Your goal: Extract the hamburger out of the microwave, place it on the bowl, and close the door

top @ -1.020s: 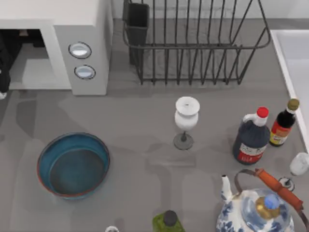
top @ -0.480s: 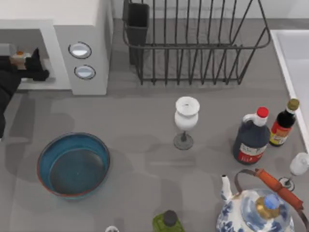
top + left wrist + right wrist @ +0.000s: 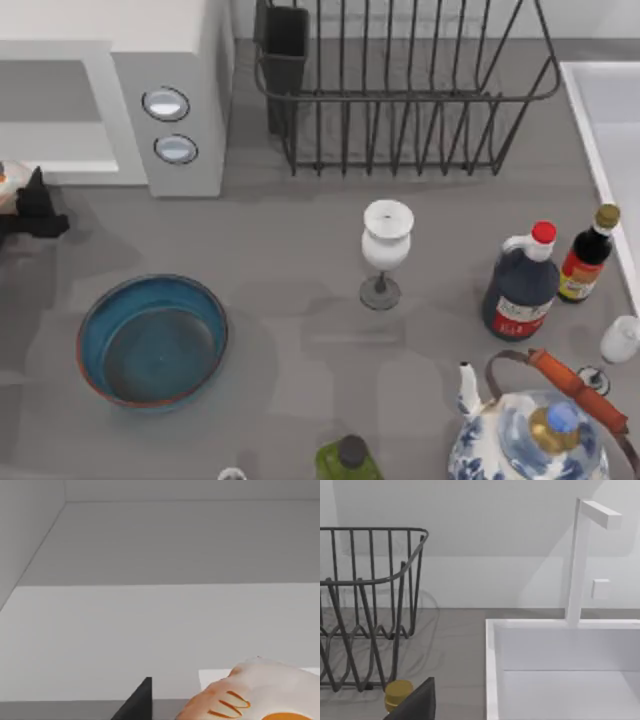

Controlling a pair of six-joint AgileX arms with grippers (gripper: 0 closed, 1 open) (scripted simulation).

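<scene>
Left gripper (image 3: 22,205) clamps the hamburger (image 3: 250,692), clear of the microwave (image 3: 180,110). Bowl (image 3: 152,340) sits near, below and right — releasing early drops it short.

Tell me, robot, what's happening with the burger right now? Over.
Left gripper at table's left edge, outside the microwave, shut on the hamburger. Bowl waiting below, empty. Nothing between them. Over.

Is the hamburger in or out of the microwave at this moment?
Out. In the top view the hamburger sits in the left end effector at the table's left edge, in front of the microwave, not yet over the bowl.
</scene>
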